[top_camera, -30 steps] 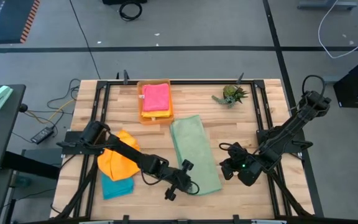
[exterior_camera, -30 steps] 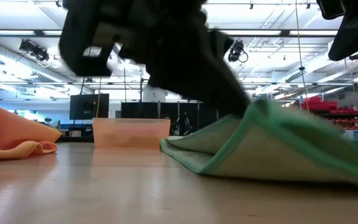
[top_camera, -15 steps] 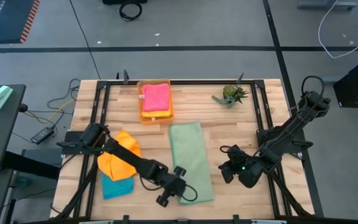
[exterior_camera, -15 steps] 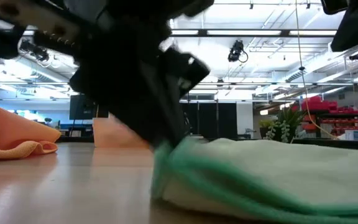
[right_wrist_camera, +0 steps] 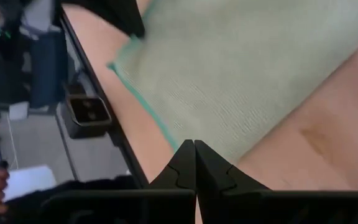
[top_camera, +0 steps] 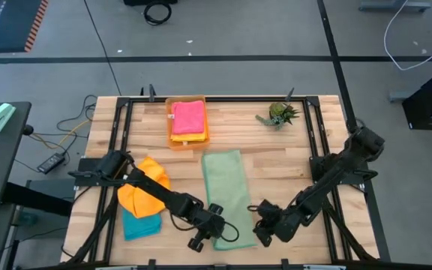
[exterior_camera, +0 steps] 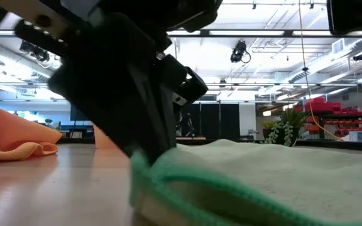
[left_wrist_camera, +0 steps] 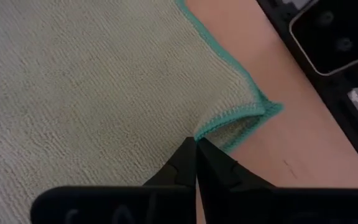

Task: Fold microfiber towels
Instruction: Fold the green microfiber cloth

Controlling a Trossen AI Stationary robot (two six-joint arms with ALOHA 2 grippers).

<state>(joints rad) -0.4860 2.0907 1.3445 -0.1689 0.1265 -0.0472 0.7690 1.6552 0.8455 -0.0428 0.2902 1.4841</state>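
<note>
Left end effector pinches the sage green towel by its near left corner, right end effector clenched empty in the air by the near right corner; corners should stay aligned, I judge.

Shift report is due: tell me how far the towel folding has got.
Done: a pink towel lies folded in the orange tray. In hand: the sage green towel, a long strip, with the shut left gripper at its near left corner and right gripper still off it. Left: the orange towel and teal towel, still heaped.

green towel folded narrower (lengthwise), right gripper now nearing its corner
</note>
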